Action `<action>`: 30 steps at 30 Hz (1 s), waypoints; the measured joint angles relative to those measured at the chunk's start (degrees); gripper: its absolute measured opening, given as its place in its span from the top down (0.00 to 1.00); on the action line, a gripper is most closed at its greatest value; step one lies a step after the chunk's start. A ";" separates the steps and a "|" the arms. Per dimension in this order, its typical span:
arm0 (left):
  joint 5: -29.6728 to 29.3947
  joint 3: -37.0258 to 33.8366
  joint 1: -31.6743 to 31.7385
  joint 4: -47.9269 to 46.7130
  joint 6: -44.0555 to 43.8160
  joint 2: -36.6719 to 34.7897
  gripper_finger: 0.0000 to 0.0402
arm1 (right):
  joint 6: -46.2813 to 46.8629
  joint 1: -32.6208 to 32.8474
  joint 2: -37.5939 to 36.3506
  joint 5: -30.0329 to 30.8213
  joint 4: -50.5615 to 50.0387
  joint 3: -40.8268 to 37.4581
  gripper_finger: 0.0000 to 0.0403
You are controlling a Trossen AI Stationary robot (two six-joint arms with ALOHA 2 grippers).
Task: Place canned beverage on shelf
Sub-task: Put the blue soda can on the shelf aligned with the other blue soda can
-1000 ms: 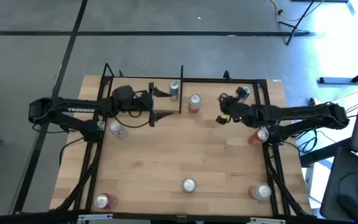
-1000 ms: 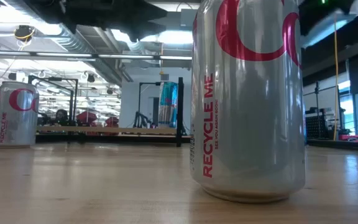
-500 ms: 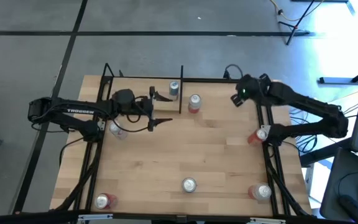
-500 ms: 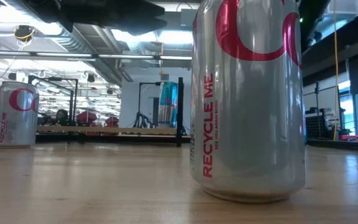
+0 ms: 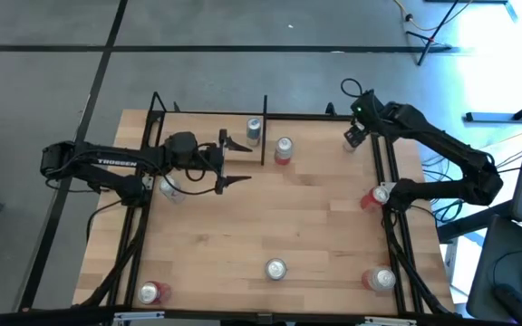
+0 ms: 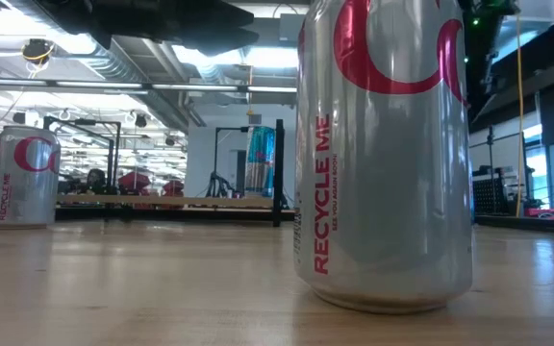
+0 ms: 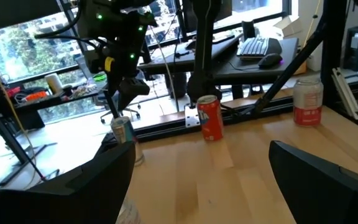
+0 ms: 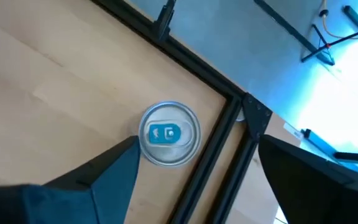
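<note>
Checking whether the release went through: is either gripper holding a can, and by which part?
Nothing is held. The right gripper is open above the blue-topped can; the left gripper is open and empty.

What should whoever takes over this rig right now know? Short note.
Left gripper: open, empty, above the table beside the shelf.
Right gripper: open, over the corner can, which stands upright in the table's back right corner by the black frame and is not on the shelf.
Done: one blue can stands on the shelf.
Left: the corner can and the other cans on the table are not yet shelved; nothing is gripped.
</note>
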 joint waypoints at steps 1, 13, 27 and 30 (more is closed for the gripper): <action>0.00 0.00 0.00 0.02 0.18 0.00 0.12 | 0.45 -0.02 0.02 -0.01 0.16 -0.07 0.20; -0.04 0.00 -0.31 -0.07 -0.02 0.00 0.12 | 1.23 -7.68 7.41 -7.51 4.32 -0.68 0.23; -0.04 0.02 -0.37 -0.11 0.00 0.00 0.12 | -0.60 -10.12 14.71 -12.44 2.63 -0.68 0.24; -0.04 0.01 -0.37 -0.11 0.00 0.00 0.12 | -1.60 -10.09 14.90 -12.31 2.82 -0.68 0.25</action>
